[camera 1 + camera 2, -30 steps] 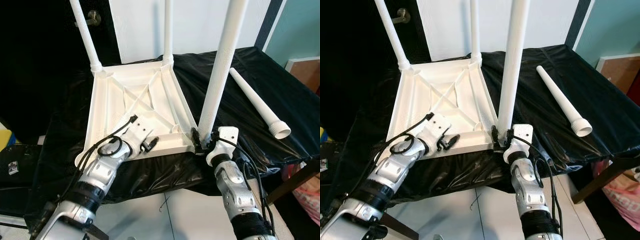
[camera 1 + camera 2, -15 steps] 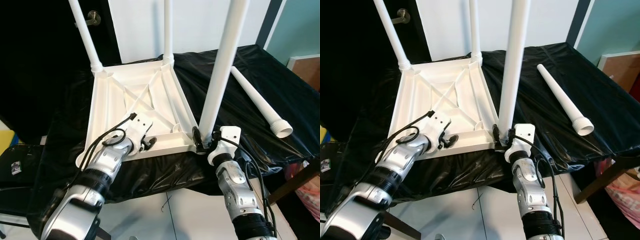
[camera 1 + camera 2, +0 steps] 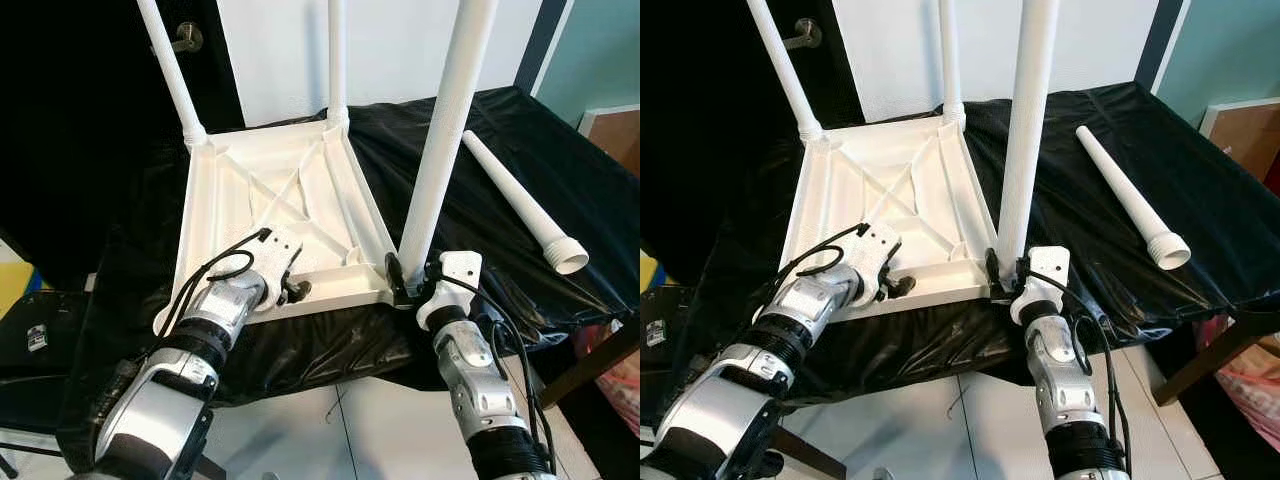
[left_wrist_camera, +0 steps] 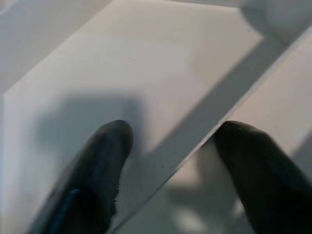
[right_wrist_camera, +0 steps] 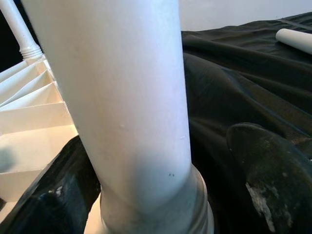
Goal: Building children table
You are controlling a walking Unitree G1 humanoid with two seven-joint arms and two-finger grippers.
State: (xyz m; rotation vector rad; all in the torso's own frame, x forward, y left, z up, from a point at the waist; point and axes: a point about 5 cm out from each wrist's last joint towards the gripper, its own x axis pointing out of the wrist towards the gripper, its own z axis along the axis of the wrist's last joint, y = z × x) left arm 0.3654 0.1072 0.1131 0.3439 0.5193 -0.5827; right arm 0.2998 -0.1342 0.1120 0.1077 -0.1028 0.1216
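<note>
Surface (eye views): black plastic sheet (image 3: 480, 170) draped over a table, white wall behind.
Tabletop: upside-down white plastic ribbed tabletop (image 3: 250, 200) w/ 3 white tube legs up; near-right leg (image 3: 440, 160) by the front corner.
Spare: loose white tapered leg (image 3: 520, 205) lying on the sheet, right side.
L wrist: left gripper (image 4: 170, 146) fingers apart, straddling a rib.
R wrist: right gripper (image 5: 146, 195) fingers either side of the leg base; can't tell if clamped.

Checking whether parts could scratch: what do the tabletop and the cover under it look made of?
The tabletop looks like moulded white plastic: matte, with ribs cast in underneath. The cover seems thin black plastic sheeting, glossy and wrinkled, though coated fabric is possible.
</note>
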